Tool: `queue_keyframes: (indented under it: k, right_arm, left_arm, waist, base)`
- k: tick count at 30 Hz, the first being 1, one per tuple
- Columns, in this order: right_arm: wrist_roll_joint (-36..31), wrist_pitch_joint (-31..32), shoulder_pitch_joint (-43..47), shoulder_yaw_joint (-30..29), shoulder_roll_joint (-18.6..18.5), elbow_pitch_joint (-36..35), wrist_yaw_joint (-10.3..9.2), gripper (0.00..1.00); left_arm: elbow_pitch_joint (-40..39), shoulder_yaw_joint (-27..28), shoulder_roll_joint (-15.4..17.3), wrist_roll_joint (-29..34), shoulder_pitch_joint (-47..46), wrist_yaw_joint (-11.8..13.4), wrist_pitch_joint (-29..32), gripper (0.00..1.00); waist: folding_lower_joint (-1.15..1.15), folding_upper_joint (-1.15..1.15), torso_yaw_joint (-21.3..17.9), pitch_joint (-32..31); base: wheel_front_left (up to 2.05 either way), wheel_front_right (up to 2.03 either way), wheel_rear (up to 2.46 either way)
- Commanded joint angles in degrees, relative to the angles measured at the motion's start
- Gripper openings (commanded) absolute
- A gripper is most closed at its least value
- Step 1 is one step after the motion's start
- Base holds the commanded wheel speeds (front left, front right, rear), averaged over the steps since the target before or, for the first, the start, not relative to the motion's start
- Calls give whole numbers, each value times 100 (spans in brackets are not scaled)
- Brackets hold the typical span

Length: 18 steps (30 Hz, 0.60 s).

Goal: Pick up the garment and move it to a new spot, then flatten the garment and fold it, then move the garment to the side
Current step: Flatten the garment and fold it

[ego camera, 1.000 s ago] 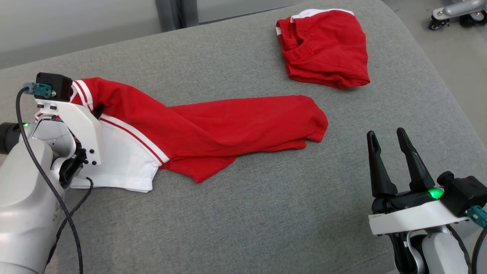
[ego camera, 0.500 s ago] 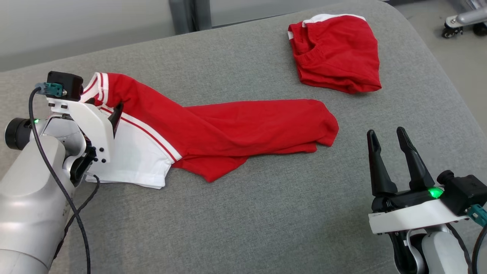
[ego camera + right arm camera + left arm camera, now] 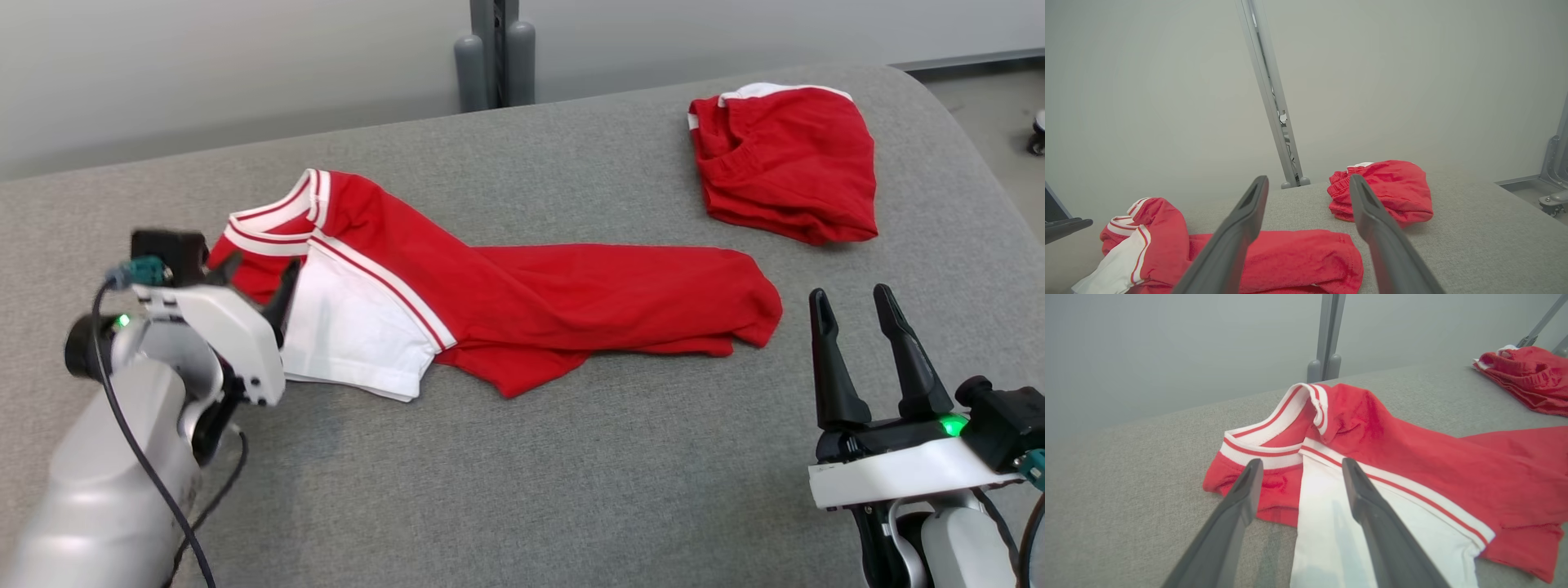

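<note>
A red garment with a white panel and a striped collar lies stretched out and rumpled across the grey cushioned surface. My left gripper is open just in front of the collar end, with nothing between its fingers. In the left wrist view the garment lies past the left gripper, whose fingers straddle the collar and the white panel from above. My right gripper stands open at the lower right, apart from the cloth. In the right wrist view the right gripper is empty and the garment lies low on the left.
A second, folded red piece of clothing rests at the back right of the surface. A grey post rises behind the far edge. The surface rounds off at the right, where bare floor begins.
My left gripper has opened and let go of the collar end, which now lies on the surface. It has drawn back a little. The head camera has shifted; the right gripper has moved a little.
</note>
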Motion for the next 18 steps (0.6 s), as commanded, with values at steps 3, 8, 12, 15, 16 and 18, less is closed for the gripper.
queue_keyframes:
  k: [3,8,12,15,16,18]
  right_arm:
    - [-3,-17,29,-48,-61,-10,2,100]
    - [9,-17,92,-89,-59,-53,2,100]
    - [9,-16,195,-186,-71,-99,2,100]
    - [3,-16,276,-253,-74,-105,2,100]
    - [-1,-17,282,-259,-74,-104,2,100]
    - [-8,-16,297,-253,-73,-101,2,100]
  left_arm:
    - [-138,153,-2,-148,316,145,-303,100]
    - [-450,322,72,-243,778,377,-785,100]
    - [-966,425,133,-157,1265,681,-1156,100]
    - [-1339,465,98,-190,1641,818,-1243,100]
    - [-1436,469,79,-210,1744,855,-1250,100]
    - [-1588,449,45,-274,1910,887,-1197,100]
  waist:
    - [0,0,71,-66]
    - [0,0,81,-117]
    - [0,0,158,-187]
    - [0,0,229,-220]
    - [0,0,247,-232]
    - [0,0,273,-240]
  base:
    - [0,0,0]
    - [0,0,0]
    - [0,0,0]
    - [0,0,0]
    - [0,0,0]
    - [0,0,0]
